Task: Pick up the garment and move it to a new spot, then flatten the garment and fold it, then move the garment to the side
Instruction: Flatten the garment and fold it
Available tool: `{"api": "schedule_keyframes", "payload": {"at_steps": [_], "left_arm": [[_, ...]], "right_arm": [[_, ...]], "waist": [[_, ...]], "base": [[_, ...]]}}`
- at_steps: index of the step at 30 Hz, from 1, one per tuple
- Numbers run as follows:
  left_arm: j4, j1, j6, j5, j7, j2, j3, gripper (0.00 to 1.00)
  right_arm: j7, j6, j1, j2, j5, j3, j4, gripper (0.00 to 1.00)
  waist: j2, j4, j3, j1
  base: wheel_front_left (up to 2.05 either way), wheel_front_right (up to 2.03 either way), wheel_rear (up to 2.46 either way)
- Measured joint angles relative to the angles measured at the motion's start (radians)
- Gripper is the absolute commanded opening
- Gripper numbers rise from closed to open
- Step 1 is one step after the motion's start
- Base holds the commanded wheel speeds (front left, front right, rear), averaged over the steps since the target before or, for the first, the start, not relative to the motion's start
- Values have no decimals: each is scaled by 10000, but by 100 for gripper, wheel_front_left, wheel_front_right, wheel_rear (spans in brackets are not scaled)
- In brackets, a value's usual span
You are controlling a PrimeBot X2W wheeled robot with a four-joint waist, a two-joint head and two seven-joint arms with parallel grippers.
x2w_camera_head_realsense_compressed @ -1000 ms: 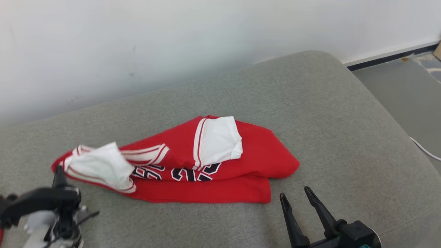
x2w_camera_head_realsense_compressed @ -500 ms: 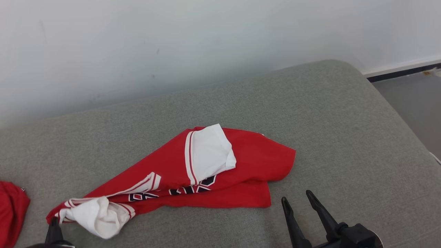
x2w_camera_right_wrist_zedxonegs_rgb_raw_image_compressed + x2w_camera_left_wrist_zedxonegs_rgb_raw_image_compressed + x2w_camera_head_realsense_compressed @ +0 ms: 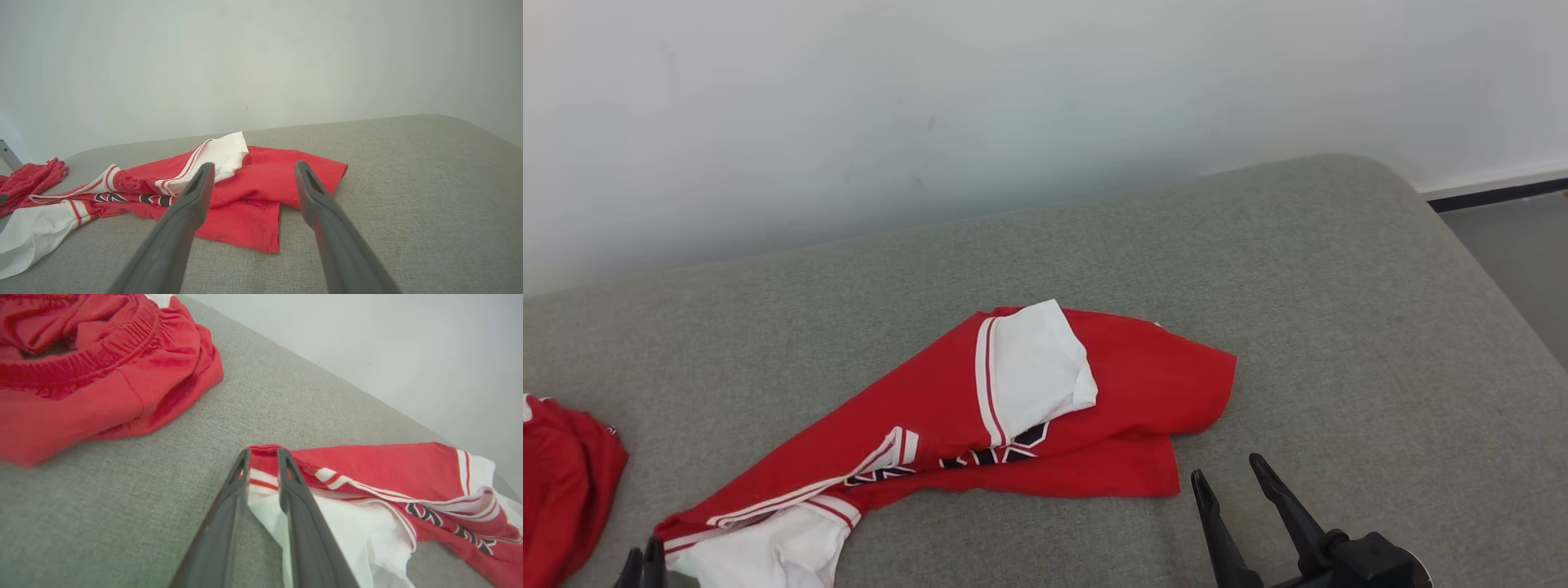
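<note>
Lying across the middle of the grey cushion [image 3: 1339, 327], toward its near edge, the red garment [image 3: 1143, 384] is a jersey with white trim and dark lettering. It is rumpled, with a white-lined flap turned back on top. Its bulk sits around the cushion's centre, and a long striped tail with a white lining trails toward the cushion's near left corner.

At that corner the left hand [image 3: 643, 563] shows just its dark fingertips against the tail's end. In the left wrist view the left hand [image 3: 263, 457] has its two fingers drawn narrow, with the striped hem of the garment [image 3: 388, 469] let go and lying just beyond the tips.

The right hand [image 3: 1225, 472] hovers over the cushion's near right part, fingers spread wide and holding nothing. The right wrist view shows them apart, pointing at the garment's [image 3: 261, 220] folded red end without touching it.

A second crumpled red cloth [image 3: 564, 482] with an elastic waistband lies at the cushion's left end, apart from the jersey. A pale wall [image 3: 931, 98] rises behind the cushion's far edge.
</note>
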Motion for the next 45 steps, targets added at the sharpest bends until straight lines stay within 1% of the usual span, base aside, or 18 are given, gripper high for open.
{"api": "schedule_keyframes", "payload": {"at_steps": [1,2,4,6,7,8,14,19,25,30,34,36,39,45], "left_arm": [[-25,56,2,284,-2,105,-128,92],[-35,115,94,949,-2,288,-320,100],[-86,116,226,1436,-2,449,-360,100],[-201,152,301,1770,-2,491,-313,100],[-320,221,353,1918,-2,493,-232,100],[-623,407,479,2207,-2,451,63,100],[-2132,1302,757,3333,-4,-163,1254,100],[-3250,2309,823,4278,-4,-1078,1983,100],[-4259,3195,581,5480,-4,-1975,2387,100],[-4794,3590,88,6441,-4,-2608,2587,100],[-4972,3787,-293,7154,-4,-3035,2713,100],[-5022,3845,-435,7522,-4,-3198,2736,100],[-5072,4009,-594,7850,-4,-3448,2715,100],[-4934,4073,-907,8220,-4,-3664,2606,100]], "right_arm": [[0,0,-1,4,0,-4,2,100],[0,0,-7,6,0,12,2,100],[0,0,-18,12,2,21,2,100],[0,0,-26,13,2,23,-4,100],[0,0,-26,12,2,17,-4,100],[0,0,-27,15,2,25,-6,100],[0,0,-33,52,2,-61,0,100],[0,0,-22,82,0,-176,25,100],[0,0,72,77,0,-265,105,100],[0,0,184,79,-10,-389,163,100],[0,0,218,125,-46,-617,360,100],[0,0,254,211,242,-819,757,100],[2,0,155,173,297,-1057,1661,100],[0,0,-546,123,276,-1338,3486,100]], "waist": [[0,37,3,0],[0,109,9,0],[1,162,15,0],[1,209,22,0],[1,230,27,0],[2,264,35,0],[1,396,26,0],[1,573,-39,0],[1,861,-128,0],[1,1126,-180,0],[1,1345,-215,0],[1,1455,-233,0],[1,1616,-254,0],[1,1918,-234,0]], "base": [[0,0,0],[0,0,0],[0,0,0],[0,0,0],[0,0,0],[0,0,0],[0,0,0],[0,0,0],[0,0,0],[0,0,0],[0,0,0],[0,0,0],[0,0,0],[0,0,0]]}}
